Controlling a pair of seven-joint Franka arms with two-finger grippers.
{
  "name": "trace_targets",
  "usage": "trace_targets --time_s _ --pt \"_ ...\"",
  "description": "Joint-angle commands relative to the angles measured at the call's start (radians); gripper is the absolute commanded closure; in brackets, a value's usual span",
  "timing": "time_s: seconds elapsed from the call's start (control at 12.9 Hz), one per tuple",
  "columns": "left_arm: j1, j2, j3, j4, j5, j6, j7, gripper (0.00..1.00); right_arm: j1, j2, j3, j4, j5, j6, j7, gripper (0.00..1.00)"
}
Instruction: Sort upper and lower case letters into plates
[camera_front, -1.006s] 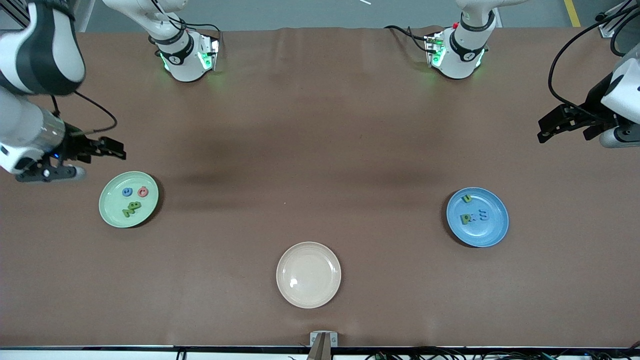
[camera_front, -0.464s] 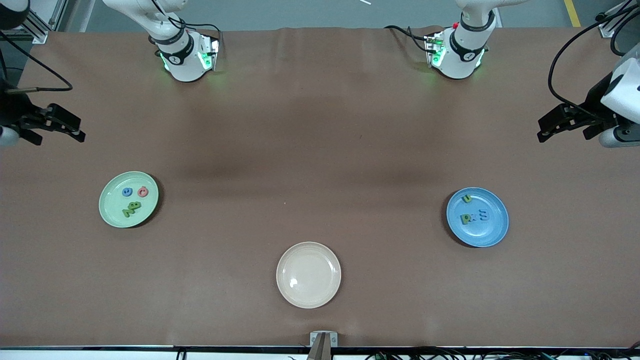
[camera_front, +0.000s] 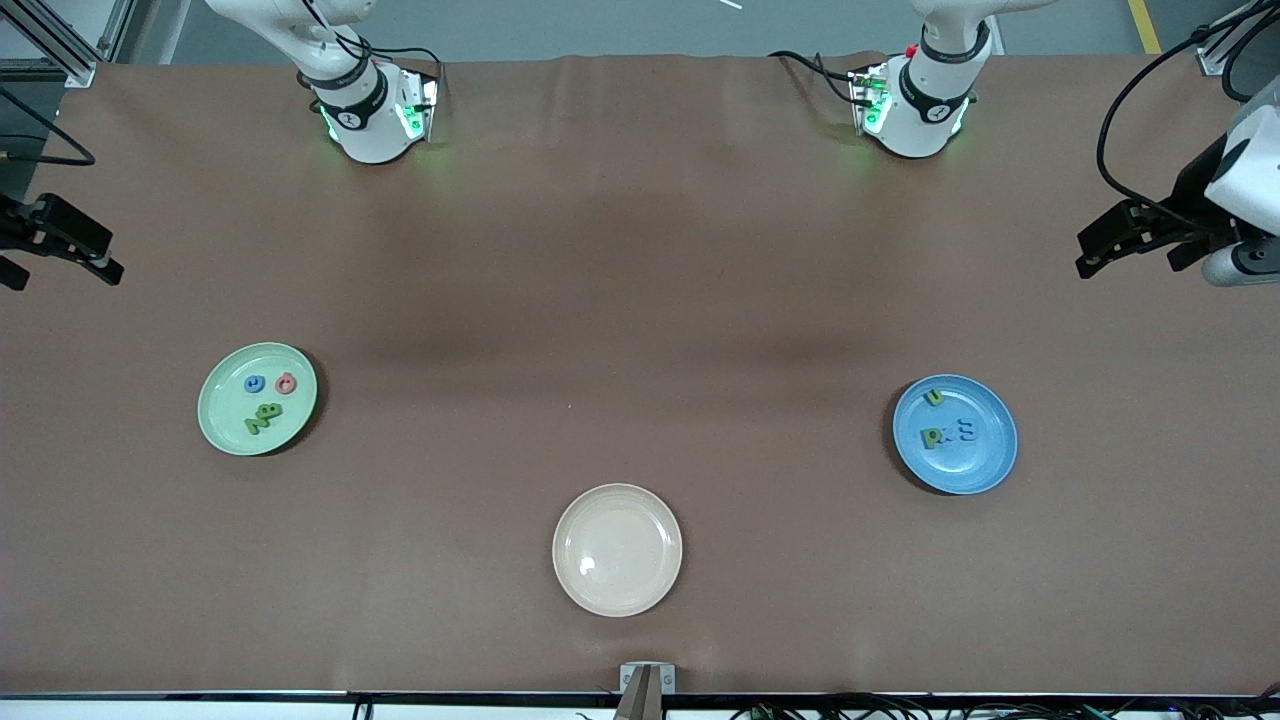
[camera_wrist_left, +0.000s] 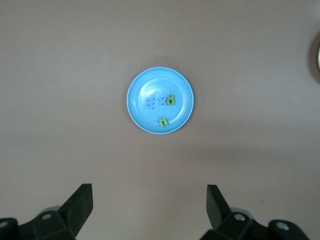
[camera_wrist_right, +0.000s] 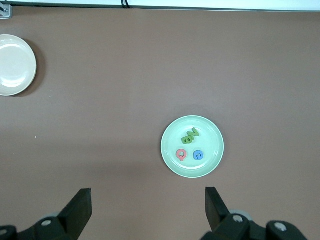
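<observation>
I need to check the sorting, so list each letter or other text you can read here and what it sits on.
"Z", "B": green foam letters on the pale mint green plate.
"Q": red-pink piece, same plate.
Blue piece there: round, unclear.
"x", "p", "u": blue and two green letters on the blue plate.
Fourth, blue piece: "E" or "S", unclear.
Cream-beige plate: nothing.
No labels readable.

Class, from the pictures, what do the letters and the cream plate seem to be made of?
Letters: probably foam or soft plastic; matte, flat, evenly coloured, thick-cut edges. Cream plate: likely smooth plastic or glazed ceramic; a small bright glint shows on its surface.
</observation>
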Motion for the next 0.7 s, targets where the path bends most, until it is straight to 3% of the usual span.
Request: trace_targets --time_s 0.0,0.23,0.62 --pt "0.009 -0.046 -0.007 -0.040 -0.002 0.000 -0.004 0.00 -0.004 0.033 0.009 0.026 -0.007 -0.010 0.014 0.00" --pt "0.010 -0.046 0.005 -0.022 -0.002 -0.002 0.035 0.00 -0.003 0.088 0.009 0.098 -0.001 -0.016 0.014 0.00" --pt "0.007 -0.007 -0.001 0.035 -0.002 -0.008 0.059 0.00 -0.012 0.092 0.009 0.104 0.004 -0.017 0.011 0.00"
